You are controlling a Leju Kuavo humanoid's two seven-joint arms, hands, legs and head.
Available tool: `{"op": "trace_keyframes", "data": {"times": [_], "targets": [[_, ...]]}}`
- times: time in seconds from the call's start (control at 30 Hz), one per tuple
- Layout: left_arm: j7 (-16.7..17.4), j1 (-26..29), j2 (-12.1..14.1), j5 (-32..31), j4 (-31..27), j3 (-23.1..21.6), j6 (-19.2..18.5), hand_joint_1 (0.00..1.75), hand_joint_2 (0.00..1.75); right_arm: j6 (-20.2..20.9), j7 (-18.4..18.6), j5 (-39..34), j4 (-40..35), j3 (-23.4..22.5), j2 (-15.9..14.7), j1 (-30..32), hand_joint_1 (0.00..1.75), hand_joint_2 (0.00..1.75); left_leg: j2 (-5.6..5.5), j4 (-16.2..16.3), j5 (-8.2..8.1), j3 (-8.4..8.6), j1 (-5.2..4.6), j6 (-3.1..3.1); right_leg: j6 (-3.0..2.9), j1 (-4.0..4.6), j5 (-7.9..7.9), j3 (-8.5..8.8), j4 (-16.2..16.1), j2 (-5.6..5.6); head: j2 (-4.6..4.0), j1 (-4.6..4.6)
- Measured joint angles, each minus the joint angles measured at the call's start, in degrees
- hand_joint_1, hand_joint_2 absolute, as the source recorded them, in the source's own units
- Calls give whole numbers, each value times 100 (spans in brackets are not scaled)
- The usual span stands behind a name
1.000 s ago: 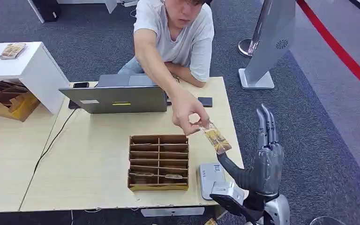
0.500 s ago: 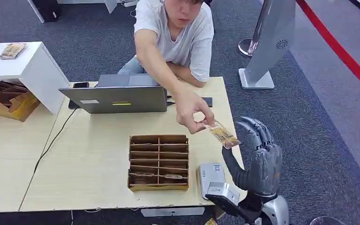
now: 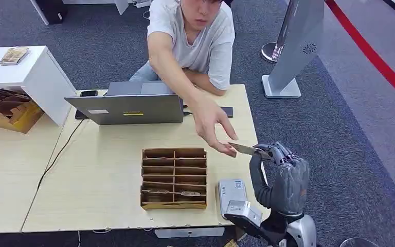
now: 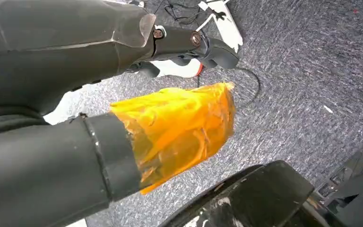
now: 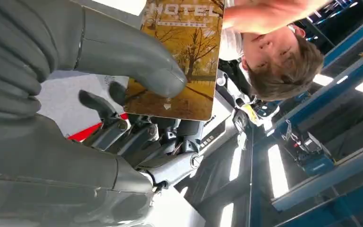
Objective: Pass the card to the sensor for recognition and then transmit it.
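Above the table (image 3: 108, 170), the right hand (image 3: 283, 175) is pinching the card (image 3: 243, 149) between thumb and fingers while a person's hand (image 3: 211, 126) is touching its far end, beyond the sensor (image 3: 231, 193). Left hand's (image 4: 170, 127) state: open and empty.

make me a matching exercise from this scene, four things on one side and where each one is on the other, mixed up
Things:
1. card
2. laptop
3. card reader
4. divided cardboard tray

Places:
A. middle of the table, left of the card reader
B. near table edge, just below the right hand
C. far side of the table, in front of the person
D. between the right hand's thumb and fingers, the person's hand at its other end

Pairs: 1-D, 2-C, 3-B, 4-A
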Motion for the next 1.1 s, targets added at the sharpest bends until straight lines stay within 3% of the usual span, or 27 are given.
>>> {"op": "trace_keyframes", "data": {"times": [0.7, 1.1], "targets": [[4, 0, -9, -11, 0, 0, 0, 0, 0, 174, -74, -504, -24, 136, -39, -15, 175, 175, 0, 0, 0, 0, 0, 0, 0, 0, 0, 0, 0, 0, 0, 0], [-35, 1, -7, -30, 0, 0, 2, 0, 0, 1826, -638, -3087, -15, -72, -39, 21, 175, 175, 0, 0, 0, 0, 0, 0, 0, 0, 0, 0, 0, 0, 0, 0]]}}
